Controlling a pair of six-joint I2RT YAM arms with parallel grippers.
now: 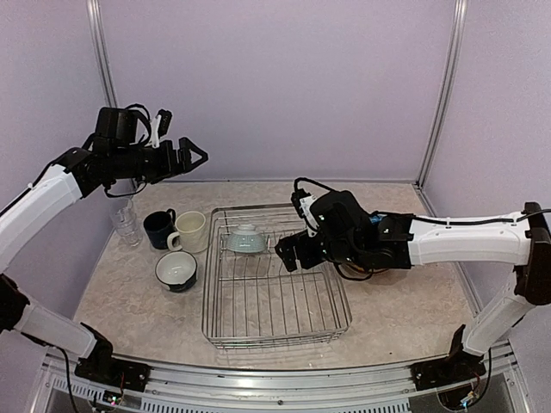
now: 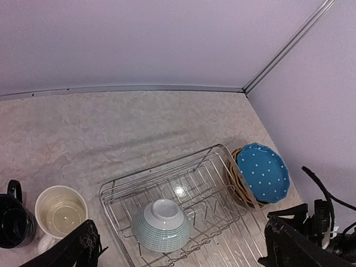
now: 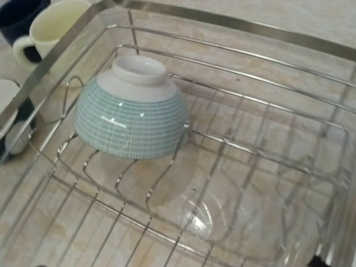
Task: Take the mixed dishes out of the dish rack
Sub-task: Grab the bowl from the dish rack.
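The silver wire dish rack (image 1: 275, 320) stands mid-table. One pale teal bowl (image 1: 246, 238) lies upside down at its far left; it also shows in the left wrist view (image 2: 163, 224) and the right wrist view (image 3: 132, 111). My right gripper (image 1: 287, 255) hovers over the rack just right of that bowl. The rack fills the view right in front of its camera, and the gripper is open and empty; the fingers themselves are out of that view. My left gripper (image 1: 194, 157) is raised high at the left, open and empty, with its fingers (image 2: 80, 247) spread wide.
Left of the rack on the table stand a clear glass (image 1: 126, 222), a navy mug (image 1: 159, 229), a cream mug (image 1: 190, 231) and an upright bowl (image 1: 176, 269). A blue dotted plate (image 2: 262, 171) tops a stack right of the rack. Purple walls enclose the table.
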